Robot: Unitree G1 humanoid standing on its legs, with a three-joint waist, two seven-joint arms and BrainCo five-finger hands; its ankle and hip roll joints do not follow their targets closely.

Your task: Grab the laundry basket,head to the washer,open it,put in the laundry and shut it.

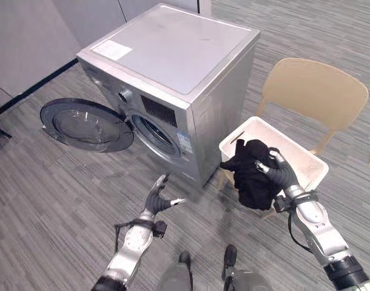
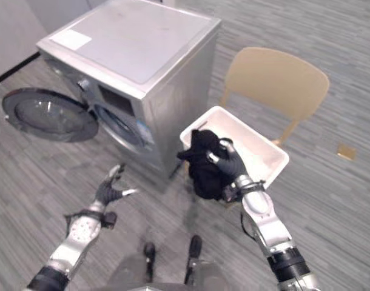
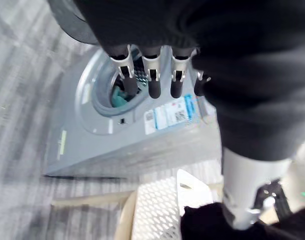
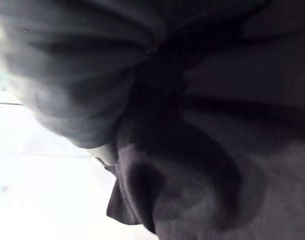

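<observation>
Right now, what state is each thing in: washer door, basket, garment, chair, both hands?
Washer door: swung fully open.
Laundry basket: on the chair, upright.
Black garment: lifted above the basket, gripped.
Chair: upright beside the washer.
Right hand: closed on the garment.
Left hand: open, empty.

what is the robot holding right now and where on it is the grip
The right robot hand is closed on a bunched black garment near its top, lifting it over the white laundry basket. The left robot hand is open and holds nothing.
</observation>
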